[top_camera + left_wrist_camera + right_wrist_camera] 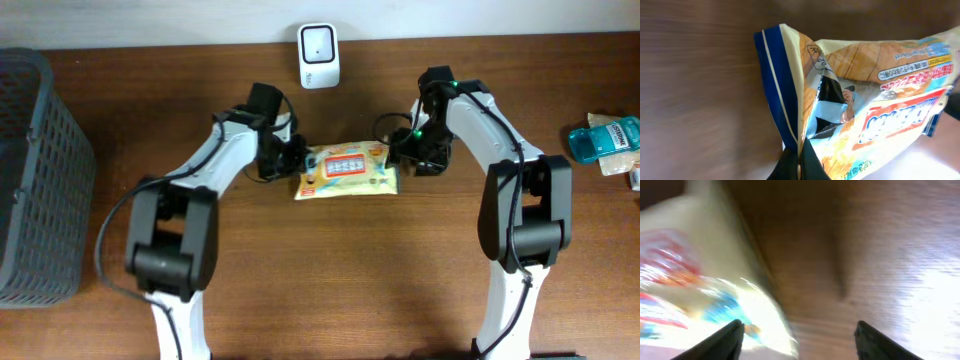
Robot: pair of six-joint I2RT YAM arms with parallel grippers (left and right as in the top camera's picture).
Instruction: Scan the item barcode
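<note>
So, the snack packet (346, 170) is held up off the table (330, 280) between my two arms, printed face up, with the white scanner (319, 55) standing a little beyond it at the table's far edge. My left gripper (799, 164) is pinched together on the packet's blue end seam (775, 85); the left wrist view shows the film creased and gathered right where the fingers bite. My right gripper (800, 332) sits at the opposite end with its fingers (725, 340) spread wide. The packet's corner reaches in beside the nearer one, but nothing is clamped there. I can't find the barcode in any view, so my guess is that it sits on the underside. To do this step well, I'd bring the right jaws squarely over the other seam before closing, taking only the flat sealed strip and not the puffed body. With both ends held I'd lift evenly, keep the film taut so the code doesn't wrinkle, and turn the hidden face toward the scanner window. A one-sided lift risks the bag folding or slipping out of the left pinch.
</note>
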